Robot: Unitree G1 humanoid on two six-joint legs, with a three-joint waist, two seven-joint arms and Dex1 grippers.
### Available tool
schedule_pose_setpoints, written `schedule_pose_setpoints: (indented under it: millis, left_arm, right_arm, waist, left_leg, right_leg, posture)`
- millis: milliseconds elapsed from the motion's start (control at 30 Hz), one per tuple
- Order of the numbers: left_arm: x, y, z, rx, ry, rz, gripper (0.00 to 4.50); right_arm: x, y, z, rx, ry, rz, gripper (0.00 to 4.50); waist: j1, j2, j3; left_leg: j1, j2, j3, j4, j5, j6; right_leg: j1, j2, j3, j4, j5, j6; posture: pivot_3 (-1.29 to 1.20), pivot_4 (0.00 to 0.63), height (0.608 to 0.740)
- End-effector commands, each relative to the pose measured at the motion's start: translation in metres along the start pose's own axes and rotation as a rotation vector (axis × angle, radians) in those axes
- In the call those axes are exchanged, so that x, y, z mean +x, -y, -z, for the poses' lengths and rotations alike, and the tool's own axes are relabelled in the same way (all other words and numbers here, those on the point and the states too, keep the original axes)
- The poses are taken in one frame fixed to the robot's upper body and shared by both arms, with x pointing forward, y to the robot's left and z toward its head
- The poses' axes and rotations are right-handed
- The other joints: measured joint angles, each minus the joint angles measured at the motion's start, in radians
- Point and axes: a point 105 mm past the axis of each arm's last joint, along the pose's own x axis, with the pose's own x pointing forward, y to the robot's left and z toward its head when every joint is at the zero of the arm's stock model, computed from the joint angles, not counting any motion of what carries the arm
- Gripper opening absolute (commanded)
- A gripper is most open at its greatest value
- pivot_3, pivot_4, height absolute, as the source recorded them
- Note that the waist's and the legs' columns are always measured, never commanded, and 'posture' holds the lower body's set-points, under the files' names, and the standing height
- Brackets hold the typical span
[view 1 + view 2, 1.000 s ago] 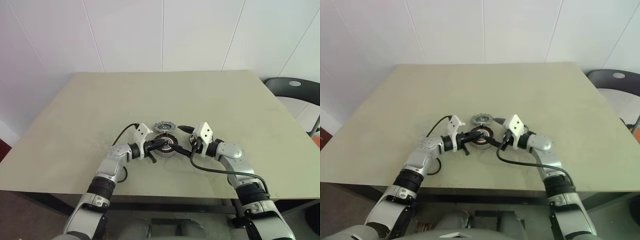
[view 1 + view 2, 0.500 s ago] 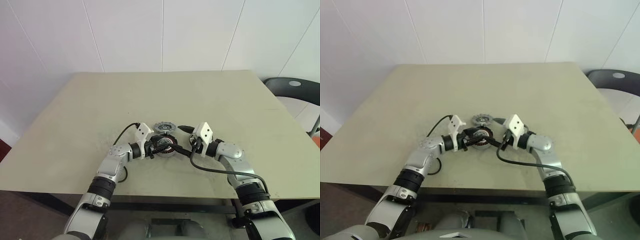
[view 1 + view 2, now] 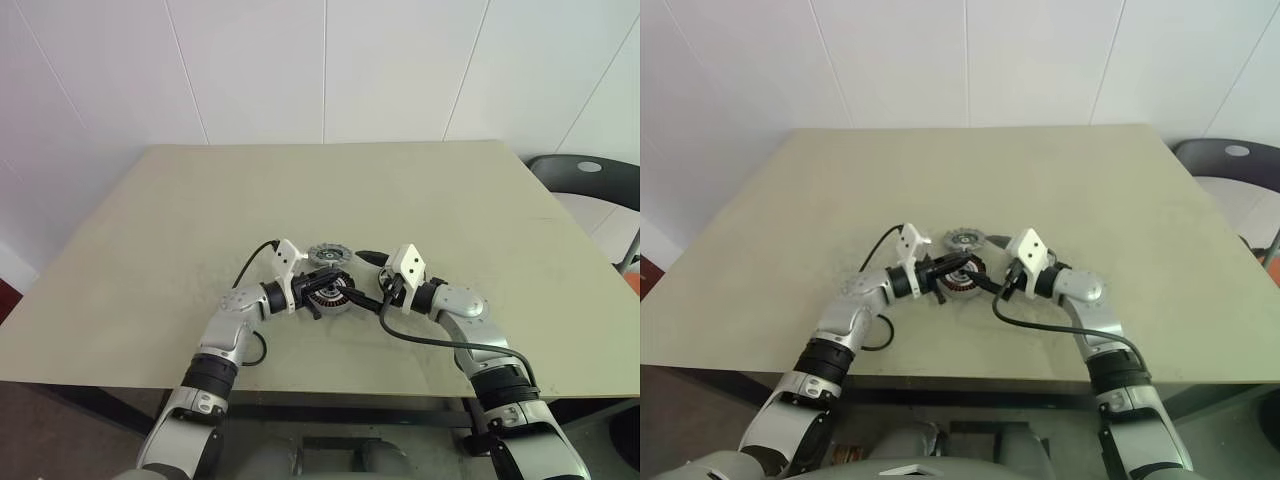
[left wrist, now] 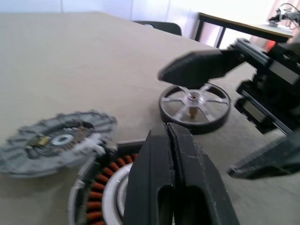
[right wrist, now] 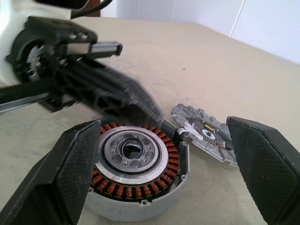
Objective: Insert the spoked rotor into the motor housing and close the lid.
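Observation:
The motor housing (image 3: 331, 296), a silver-rimmed ring of copper windings, sits on the table between both grippers. My left gripper (image 3: 329, 289) is shut with nothing in it, and its fingers (image 4: 171, 159) hover over the housing's rim (image 4: 91, 199). My right gripper (image 3: 357, 277) stands open, with its black fingers (image 5: 65, 173) on either side of the housing (image 5: 136, 164). The spoked rotor (image 4: 194, 107), dark-rimmed, lies flat on the table to the right of the housing, under one right finger. A grey toothed lid (image 3: 325, 253) lies beside the housing on its far side.
The beige table (image 3: 200, 220) reaches wide to the left, right and back. A black chair (image 3: 590, 175) stands off its right edge. A black cable (image 3: 430, 340) loops from my right wrist along the table's front.
My left gripper's fingers opened over the housing, then shut again. Its hand has lifted a little. The right arm has kept still.

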Motion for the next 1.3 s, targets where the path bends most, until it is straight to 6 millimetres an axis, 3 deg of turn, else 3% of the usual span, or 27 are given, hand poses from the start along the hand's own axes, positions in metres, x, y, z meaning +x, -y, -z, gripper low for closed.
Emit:
schedule_pose_setpoints:
  millis: [33, 200, 867, 1067, 1200, 1300]
  left_arm:
    - [0.004, 0.002, -0.004, 0.056, -0.033, 0.012, 0.04]
    - [0.001, -0.004, 0.01, 0.102, -0.114, -0.03, 0.04]
    - [-0.01, -0.023, 0.003, 0.172, -0.118, -0.094, 0.04]
    - [-0.008, -0.019, 0.004, 0.159, -0.111, -0.076, 0.04]
    - [0.001, -0.007, -0.017, 0.099, 0.029, -0.034, 0.04]
    - [0.003, 0.0, -0.02, 0.081, 0.043, 0.005, 0.04]
  right_arm:
    - [0.004, 0.003, -0.014, -0.037, 0.044, 0.001, 4.5]
    - [0.003, 0.005, -0.016, -0.042, 0.049, 0.005, 4.5]
    - [-0.002, 0.015, -0.023, -0.065, 0.054, 0.034, 4.5]
    - [-0.002, 0.014, -0.021, -0.061, 0.049, 0.033, 4.5]
    - [-0.002, 0.014, -0.019, -0.057, 0.045, 0.034, 4.5]
    - [-0.002, 0.014, -0.019, -0.055, 0.044, 0.035, 4.5]
  waist:
    - [0.0, 0.0, 0.0]
    - [0.0, 0.0, 0.0]
    - [0.0, 0.0, 0.0]
    - [0.0, 0.0, 0.0]
    - [0.002, 0.0, 0.0]
    - [0.001, 0.0, 0.0]
  left_leg:
    - [0.0, 0.0, 0.0, 0.0, 0.0, 0.0]
    - [0.0, 0.0, 0.0, 0.0, 0.0, 0.0]
    - [0.0, 0.0, 0.0, 0.0, 0.0, 0.0]
    - [0.0, 0.0, 0.0, 0.0, 0.0, 0.0]
    - [0.0, 0.0, 0.0, 0.0, 0.0, 0.0]
    - [0.0, 0.0, 0.0, 0.0, 0.0, 0.0]
  right_leg:
    - [0.0, 0.0, 0.0, 0.0, 0.0, 0.0]
    - [0.0, 0.0, 0.0, 0.0, 0.0, 0.0]
    - [0.0, 0.0, 0.0, 0.0, 0.0, 0.0]
    - [0.0, 0.0, 0.0, 0.0, 0.0, 0.0]
    - [0.0, 0.0, 0.0, 0.0, 0.0, 0.0]
    - [0.0, 0.0, 0.0, 0.0, 0.0, 0.0]
  posture:
    - [0.0, 0.0, 0.74]
    - [0.0, 0.0, 0.74]
    - [0.0, 0.0, 0.74]
    - [0.0, 0.0, 0.74]
    - [0.0, 0.0, 0.74]
    - [0.0, 0.0, 0.74]
